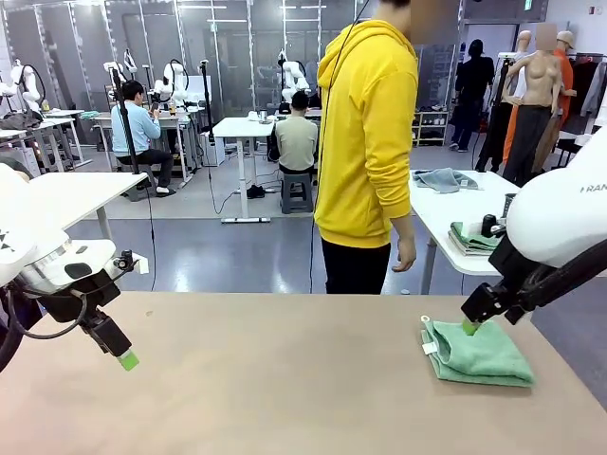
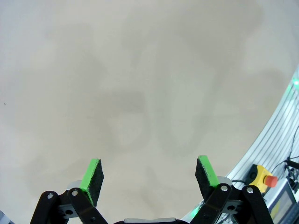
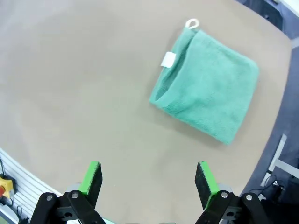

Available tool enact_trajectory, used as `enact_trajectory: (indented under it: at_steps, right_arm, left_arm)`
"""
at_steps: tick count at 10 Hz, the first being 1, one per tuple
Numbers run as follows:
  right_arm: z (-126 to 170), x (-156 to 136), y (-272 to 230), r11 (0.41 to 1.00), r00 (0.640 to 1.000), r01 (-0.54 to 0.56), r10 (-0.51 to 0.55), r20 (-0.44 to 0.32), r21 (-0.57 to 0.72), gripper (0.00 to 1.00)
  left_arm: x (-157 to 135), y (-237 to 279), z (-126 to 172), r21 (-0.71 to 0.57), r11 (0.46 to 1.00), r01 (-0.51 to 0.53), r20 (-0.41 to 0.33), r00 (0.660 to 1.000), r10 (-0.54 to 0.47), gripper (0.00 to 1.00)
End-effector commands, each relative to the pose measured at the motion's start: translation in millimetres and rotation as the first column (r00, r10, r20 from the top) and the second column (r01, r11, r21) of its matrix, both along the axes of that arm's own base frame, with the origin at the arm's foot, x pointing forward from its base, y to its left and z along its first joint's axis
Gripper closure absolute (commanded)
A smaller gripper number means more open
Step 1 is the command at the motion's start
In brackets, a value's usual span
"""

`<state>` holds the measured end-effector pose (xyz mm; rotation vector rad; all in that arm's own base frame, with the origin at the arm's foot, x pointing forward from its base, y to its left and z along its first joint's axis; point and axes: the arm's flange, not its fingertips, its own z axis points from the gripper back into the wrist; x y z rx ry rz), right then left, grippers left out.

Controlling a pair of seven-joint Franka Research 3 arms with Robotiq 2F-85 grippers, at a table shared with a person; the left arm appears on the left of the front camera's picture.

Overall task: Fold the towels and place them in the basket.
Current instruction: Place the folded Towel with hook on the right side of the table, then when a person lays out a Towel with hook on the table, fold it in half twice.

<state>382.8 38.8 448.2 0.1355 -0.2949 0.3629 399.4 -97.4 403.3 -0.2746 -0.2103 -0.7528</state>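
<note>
One folded towel (image 1: 479, 355), tag (image 1: 430, 348) leftward

Mint green towel (image 1: 479, 355) (image 3: 205, 86) is lying folded into a thick square, flat on the tan table (image 1: 237, 379) toward its right side, white tag (image 3: 168, 59) and loop (image 3: 192, 23) showing.

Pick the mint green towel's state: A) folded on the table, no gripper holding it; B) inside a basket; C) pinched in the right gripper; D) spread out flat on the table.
A: the towel lies folded on the table, and the right gripper is open, with its fingers clear of it.
</note>
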Motion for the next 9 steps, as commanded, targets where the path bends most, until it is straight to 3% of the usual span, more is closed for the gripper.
enact_trajectory:
  at_steps: [1,2,9]
  right_arm:
    - [-22.7,3.9,6.6,0.998,0.999,0.018,-0.015,-0.040,0.066,0.00]
    - [0.0,0.0,0.0,1.000,1.000,0.000,0.000,0.000,0.000,0.00]
    - [0.0,0.0,0.0,1.000,1.000,0.000,0.000,0.000,0.000,0.00]
  left_arm:
    - [2.8,-0.6,0.9,0.013,1.000,-0.012,0.000,1.000,0.012,0.00]
    - [2.8,-0.6,0.9,0.013,1.000,-0.012,0.000,1.000,0.012,0.00]
    - [2.8,-0.6,0.9,0.013,1.000,-0.012,0.000,1.000,0.012,0.00]
